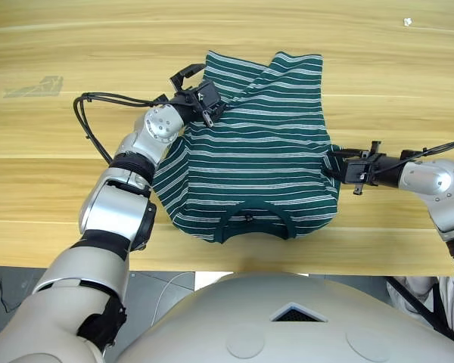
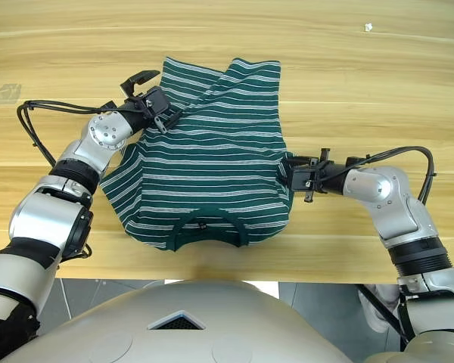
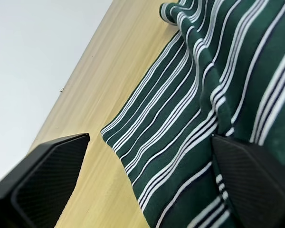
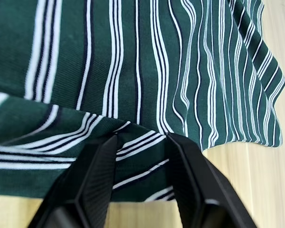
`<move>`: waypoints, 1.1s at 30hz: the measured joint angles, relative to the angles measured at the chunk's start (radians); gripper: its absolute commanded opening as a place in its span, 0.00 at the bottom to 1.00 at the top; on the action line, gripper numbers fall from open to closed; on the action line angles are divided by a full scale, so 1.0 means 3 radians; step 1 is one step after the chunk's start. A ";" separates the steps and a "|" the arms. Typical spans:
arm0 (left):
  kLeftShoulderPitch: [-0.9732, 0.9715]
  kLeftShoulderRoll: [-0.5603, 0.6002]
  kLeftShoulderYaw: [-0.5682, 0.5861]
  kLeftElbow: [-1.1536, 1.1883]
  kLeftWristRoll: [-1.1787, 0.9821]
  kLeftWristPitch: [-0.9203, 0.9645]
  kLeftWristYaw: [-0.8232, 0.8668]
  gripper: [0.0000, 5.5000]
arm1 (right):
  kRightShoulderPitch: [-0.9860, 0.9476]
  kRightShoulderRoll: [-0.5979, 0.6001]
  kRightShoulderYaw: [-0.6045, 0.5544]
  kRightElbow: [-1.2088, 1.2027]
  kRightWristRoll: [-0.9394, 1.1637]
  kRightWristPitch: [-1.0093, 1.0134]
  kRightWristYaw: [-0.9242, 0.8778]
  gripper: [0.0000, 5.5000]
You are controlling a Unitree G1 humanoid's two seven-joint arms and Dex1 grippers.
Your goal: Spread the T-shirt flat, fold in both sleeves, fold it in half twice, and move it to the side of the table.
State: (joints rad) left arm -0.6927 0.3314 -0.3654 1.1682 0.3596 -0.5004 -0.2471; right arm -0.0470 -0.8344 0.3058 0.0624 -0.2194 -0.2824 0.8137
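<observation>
Left gripper [image 3: 151,137], made of black plastic with a fine woven pattern on its fingers [image 3: 52,180], stands wide open at the far left part of the dark green cotton T-shirt with thin white and navy stripes [image 1: 250,159]. One finger is over the bare wood and the other one is over the striped cloth; I cannot tell if it touches. Right gripper [image 4: 142,140] is closed on the right edge of the T-shirt, and a small ridge of cloth is pinched between its two ribbed black fingers [image 4: 97,175].

The T-shirt lies on the light wooden table with long straight grain [image 1: 363,76], near the front edge and about in the middle. Its shape is roughly a rectangle. The round ribbed collar is on the near side, and inside it there is a small dark tag which is too small to read. At the far hem one corner is turned over, so the stripes there run slanted. The knit looks soft, with low wrinkles.

A pale grey mark [image 1: 38,87] is on the table to the far left, and its print cannot be read. A tiny white scrap [image 1: 408,21] lies far right. Black cables [image 1: 87,113] loop beside the left arm.
</observation>
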 measured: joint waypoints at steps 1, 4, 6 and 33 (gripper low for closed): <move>0.0022 0.0006 -0.0017 -0.0039 0.0032 0.0000 0.0072 0.87 | 0.0005 0.0045 -0.0033 0.0013 -0.0008 -0.0016 -0.0105 0.35; 0.0060 0.0008 0.0003 -0.0173 0.0106 0.0026 0.0371 0.87 | -0.0112 0.0333 -0.0284 -0.0031 0.0145 -0.0072 -0.0447 0.35; 0.0080 0.0001 0.0069 -0.0276 0.0099 0.0051 0.0498 0.87 | -0.0204 0.0449 -0.0437 -0.0185 0.0366 -0.0072 -0.0526 0.35; 0.1620 0.0444 0.0447 -0.3022 -0.0002 0.0654 0.0031 0.87 | 0.0763 -0.0146 -0.0486 -0.0436 0.0910 0.0513 0.0751 0.35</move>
State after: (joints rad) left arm -0.2068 0.4647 -0.2312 0.2616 0.3590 -0.3042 -0.2379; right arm 0.1820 -0.8781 0.1599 -0.0684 0.0536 -0.1286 1.0391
